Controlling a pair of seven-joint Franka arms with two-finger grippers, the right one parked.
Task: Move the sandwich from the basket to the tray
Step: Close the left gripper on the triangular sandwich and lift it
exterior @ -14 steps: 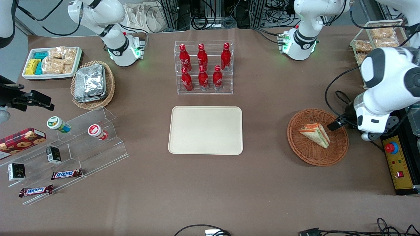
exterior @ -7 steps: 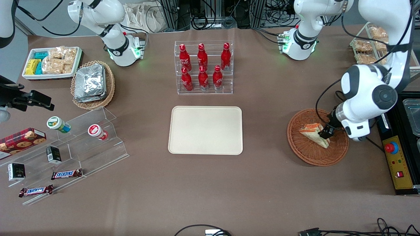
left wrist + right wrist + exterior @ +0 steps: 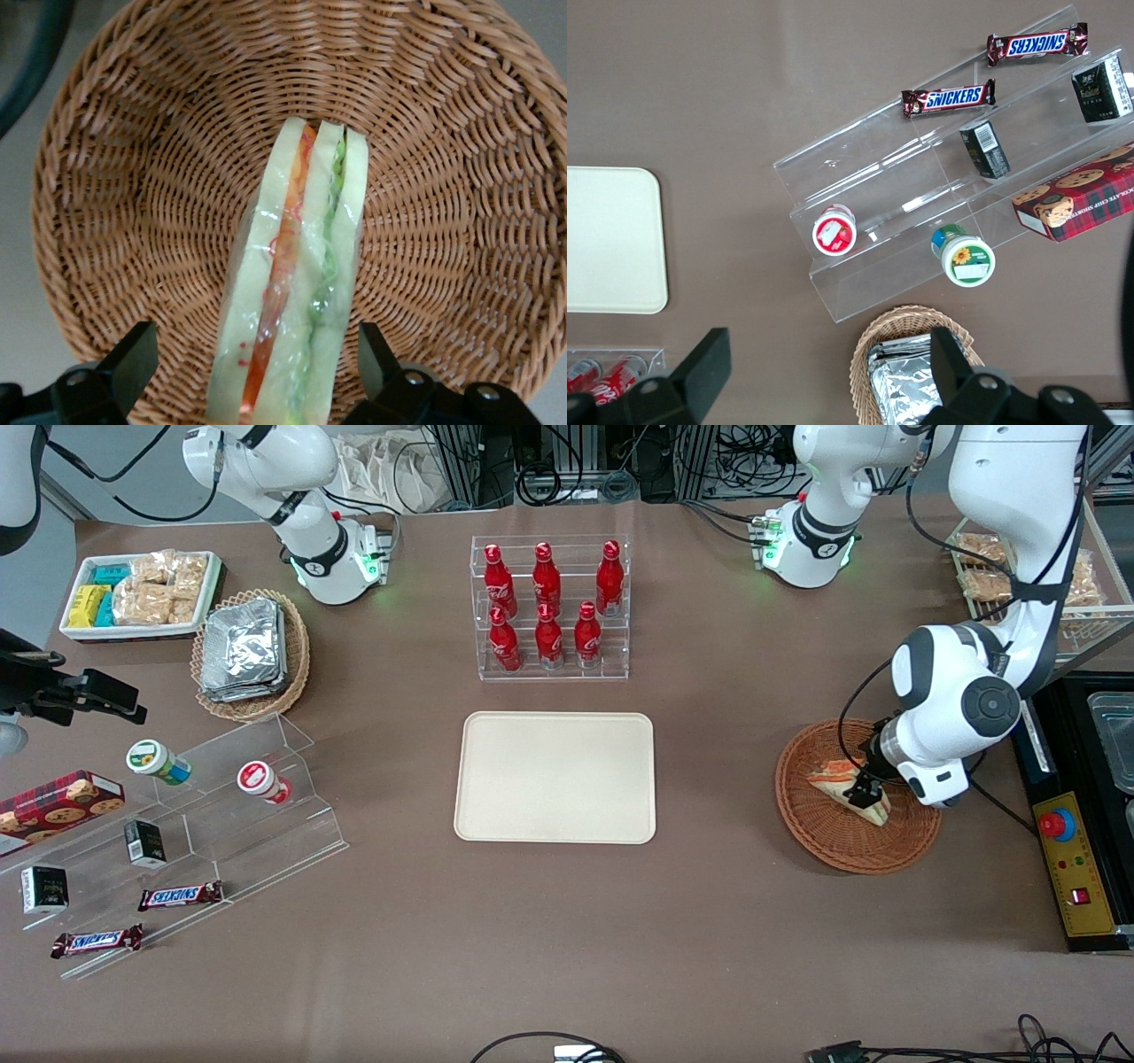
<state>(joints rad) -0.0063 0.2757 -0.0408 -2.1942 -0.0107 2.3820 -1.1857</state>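
the sandwich lies in the basket, between the gripper fingers, which stand apart on either side. judgement: lower squarely, close gently on the bread faces, then lift clear toward the tray.

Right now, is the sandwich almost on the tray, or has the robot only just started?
Only just started. The sandwich lies in the basket. In hand: the gripper is down over it, open fingers on either side, not yet closed. Left: grip, lift, carry to the bare tray.
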